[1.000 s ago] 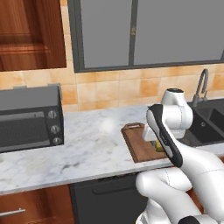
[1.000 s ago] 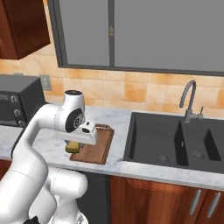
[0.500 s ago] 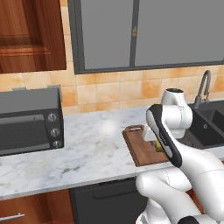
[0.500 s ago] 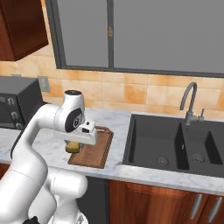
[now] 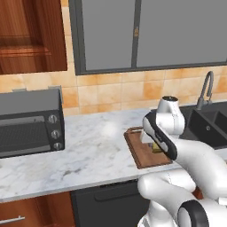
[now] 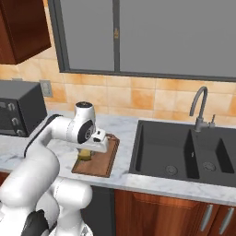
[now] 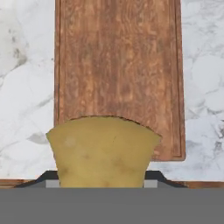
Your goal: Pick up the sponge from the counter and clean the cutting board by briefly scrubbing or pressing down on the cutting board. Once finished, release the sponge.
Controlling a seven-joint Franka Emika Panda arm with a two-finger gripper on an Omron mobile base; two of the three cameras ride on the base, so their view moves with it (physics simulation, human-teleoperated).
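My gripper (image 6: 85, 153) is shut on the mustard-yellow sponge (image 7: 104, 151), which hides the fingertips in the hand view. The sponge (image 6: 84, 156) hangs low over the near end of the reddish-brown cutting board (image 7: 118, 65); whether it touches the wood I cannot tell. The board (image 6: 104, 162) lies on the white marble counter (image 5: 88, 150), left of the sink. From the left base view the sponge (image 5: 156, 148) peeks out beside the arm, over the board (image 5: 141, 156).
A dark grey microwave (image 5: 26, 122) stands at the counter's left end. The black double sink (image 6: 184, 152) with its curved faucet (image 6: 200, 108) lies right of the board. A window with grey panes is set in the wall above, and bare marble (image 7: 24, 87) flanks the board.
The whole picture has slid slightly in both base views, so the base has moved. The gripper still holds the sponge over the board's near end.
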